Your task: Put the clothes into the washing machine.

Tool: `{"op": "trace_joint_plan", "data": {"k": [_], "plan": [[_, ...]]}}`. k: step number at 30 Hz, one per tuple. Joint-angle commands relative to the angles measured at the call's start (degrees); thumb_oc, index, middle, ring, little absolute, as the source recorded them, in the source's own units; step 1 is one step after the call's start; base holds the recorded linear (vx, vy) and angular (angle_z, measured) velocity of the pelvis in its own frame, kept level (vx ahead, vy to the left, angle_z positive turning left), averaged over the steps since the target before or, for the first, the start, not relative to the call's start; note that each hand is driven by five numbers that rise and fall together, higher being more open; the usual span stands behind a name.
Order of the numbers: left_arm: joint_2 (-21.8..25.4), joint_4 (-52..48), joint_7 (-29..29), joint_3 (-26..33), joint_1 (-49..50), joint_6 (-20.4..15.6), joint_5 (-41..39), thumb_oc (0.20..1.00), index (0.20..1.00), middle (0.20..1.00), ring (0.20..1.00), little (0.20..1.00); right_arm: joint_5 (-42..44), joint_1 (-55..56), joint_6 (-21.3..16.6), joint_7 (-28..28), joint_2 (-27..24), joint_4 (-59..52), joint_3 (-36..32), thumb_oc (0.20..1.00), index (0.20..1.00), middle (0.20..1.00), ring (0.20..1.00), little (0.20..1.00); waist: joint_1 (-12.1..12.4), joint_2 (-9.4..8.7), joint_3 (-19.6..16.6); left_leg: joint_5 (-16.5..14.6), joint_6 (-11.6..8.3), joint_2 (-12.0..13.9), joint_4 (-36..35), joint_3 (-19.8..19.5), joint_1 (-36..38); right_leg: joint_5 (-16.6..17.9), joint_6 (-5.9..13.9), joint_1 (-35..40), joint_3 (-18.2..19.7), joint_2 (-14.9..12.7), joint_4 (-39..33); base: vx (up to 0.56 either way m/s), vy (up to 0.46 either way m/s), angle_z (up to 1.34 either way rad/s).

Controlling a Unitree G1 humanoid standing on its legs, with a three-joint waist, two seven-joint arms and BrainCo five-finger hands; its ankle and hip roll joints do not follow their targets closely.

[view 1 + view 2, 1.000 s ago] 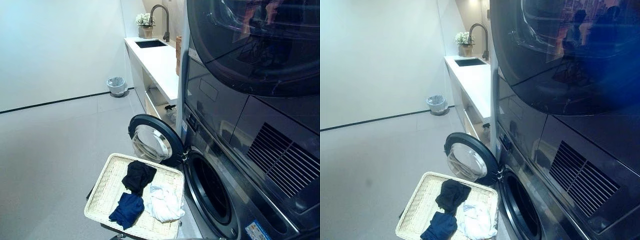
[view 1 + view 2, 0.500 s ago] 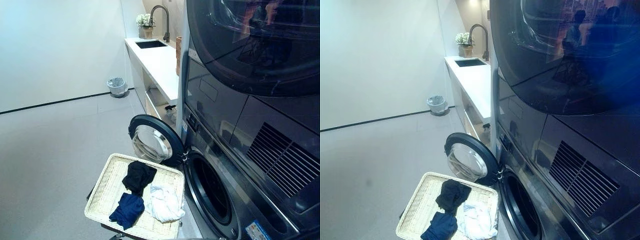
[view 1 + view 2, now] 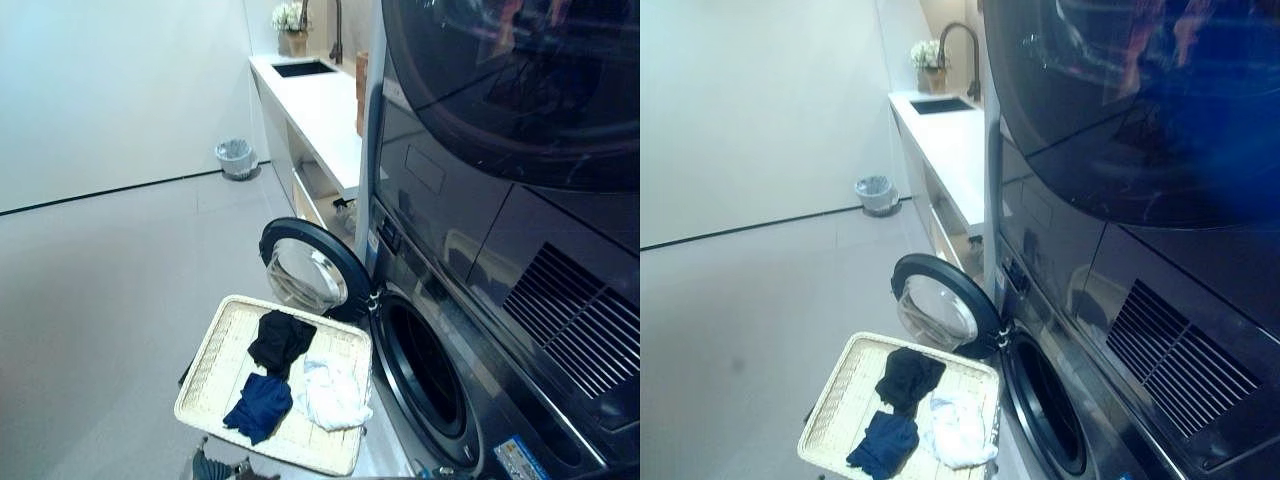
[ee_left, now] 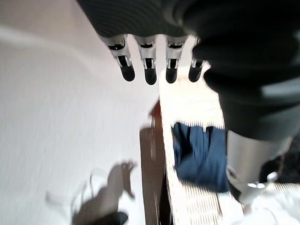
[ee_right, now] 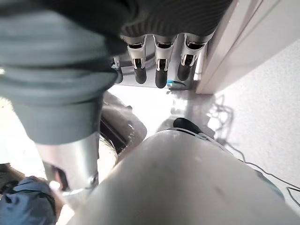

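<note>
While clothes lie in wicker basket (image 3: 215, 355) beside washing machine (image 3: 430, 375) open door: black garment (image 3: 280, 338), navy garment (image 3: 258, 405), white garment (image 3: 330, 392). Judged soft, light, limp; best pinched at bunched folds. Left hand (image 4: 149, 65) and right hand (image 5: 159, 65) seen empty, fingers straight.

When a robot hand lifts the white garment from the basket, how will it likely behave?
The white garment lies crumpled in soft folds, so it probably droops limply and unfolds when lifted. It looks thin, likely light. It lies just clear of the navy garment, so it probably won't drag that along.
</note>
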Motion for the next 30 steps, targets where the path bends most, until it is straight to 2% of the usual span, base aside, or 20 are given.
{"op": "trace_joint_plan", "data": {"k": [1,3,6,8,11,17,19,20,24,30], "plan": [[1.85,0.62,9.74,-2.33,-8.95,-0.87,4.72,1.0,1.0,1.0,1.0,1.0,3.13,-5.79,-3.16,-0.12,0.51,-0.64,3.37,1.0,1.0,1.0,1.0,1.0,-0.22,-3.09,6.1,-5.23,4.45,-6.3,2.66,2.49,0.23,6.31,4.14,-6.73,4.47,-2.01,0.98,-0.18,0.068,-0.07],[1.98,0.36,10.79,-2.78,-10.25,-0.54,4.76,1.0,1.0,1.0,1.0,1.0,3.43,-6.68,-3.52,-0.09,0.14,-1.1,3.66,1.0,1.0,1.0,1.0,1.0,-0.56,-3.03,7.29,-5.28,4.43,-6.38,3.65,2.99,-1.12,6.6,4.07,-8.11,4.87,-2.11,1.38,-0.16,0.071,-0.15],[2.25,-0.21,13.55,-4.2,-15.3,0.47,2.66,1.0,1.0,1.0,1.0,1.0,3.25,-10.28,-3.66,-0.24,-0.99,-2.19,4.85,1.0,1.0,1.0,1.0,1.0,-1.87,-2.99,11.77,-5.14,3.96,-6.77,7.36,4.44,-6.44,8.1,3.86,-12.79,6.28,-2.21,2.17,-0.17,0.101,-0.21],[2.25,-0.16,13.89,-4.32,-16.33,0.41,2.04,1.0,1.0,1.0,1.0,1.0,3.15,-11.03,-3.75,-0.41,-1.13,-2.2,5.03,1.0,1.0,1.0,1.0,1.0,-2.13,-2.99,12.61,-5.15,3.88,-6.84,7.96,4.73,-7.4,8.37,3.87,-13.66,6.53,-2.25,2.23,-0.11,0.086,-0.14],[2.59,0.44,14.31,-4.91,-21.46,0.77,0.66,1.0,1.0,1.0,1.0,1.0,3.26,-15.2,-3.42,-1.03,-1.32,-2.18,6.21,1.0,1.0,1.0,1.0,1.0,-3.28,-3.15,16.13,-4.77,3.83,-7.04,9.95,5.55,-11.64,9.42,3.97,-18.84,7.71,-2.47,3.58,-0.16,0.095,-0.28],[5.9,3.97,7.17,-3.47,-31.35,4.11,-4.72,1.0,1.0,1.0,1.0,1.0,6.91,-21.88,-3.33,-2.52,-0.82,-4.09,7.48,1.0,1.0,1.0,1.0,1.0,-4.81,-3.99,21.0,-4.62,4.01,-7.76,13.09,6.17,-18.49,10.39,4.25,-27.23,9.29,-2.24,6.66,-0.11,0.055,-0.19],[6.18,4.24,6.44,-3.36,-32.42,4.49,-5.43,1.0,1.0,1.0,1.0,1.0,7.31,-22.66,-3.28,-2.87,-0.66,-4.47,7.53,1.0,1.0,1.0,1.0,1.0,-5.02,-4.08,21.51,-4.47,3.97,-7.79,13.35,6.27,-19.39,10.5,4.2,-28.26,9.4,-2.12,7.02,-0.1,0.06,-0.18],[6.86,4.89,4.66,-3.54,-34.55,6.63,-6.79,1.0,1.0,1.0,1.0,1.0,7.93,-24.11,-3.11,-3.63,-0.5,-5.4,7.82,1.0,1.0,1.0,1.0,1.0,-5.56,-3.98,21.56,-4.02,3.81,-7.82,14.08,6.44,-22.42,10.59,3.98,-31.28,9.61,-1.92,7.92,-0.11,0.076,-0.15],[7.99,5.92,2.22,-4.23,-37.94,10.7,-9.16,1.0,1.0,1.0,1.0,1.0,8.66,-25.78,-2.73,-4.36,-1.12,-7.4,8.4,1.0,1.0,1.0,1.0,1.0,-6.72,-3.86,21.56,-3.71,3.21,-7.82,16.25,6.7,-27.55,10.66,3.59,-36.4,9.54,-1.72,9.62,-0.08,0.073,-0.12],[9.94,7.31,2.39,-4.1,-42.0,14.31,-11.96,1.0,1.0,1.0,1.0,1.0,10.03,-26.81,-3.37,-4.59,-2.98,-9.08,8.99,1.0,1.0,1.0,1.0,1.0,-7.9,-4.38,21.56,-3.83,2.47,-7.51,18.92,7.16,-33.56,11.19,3.27,-41.97,9.04,-1.86,10.48,-0.05,0.025,-0.07]]}}
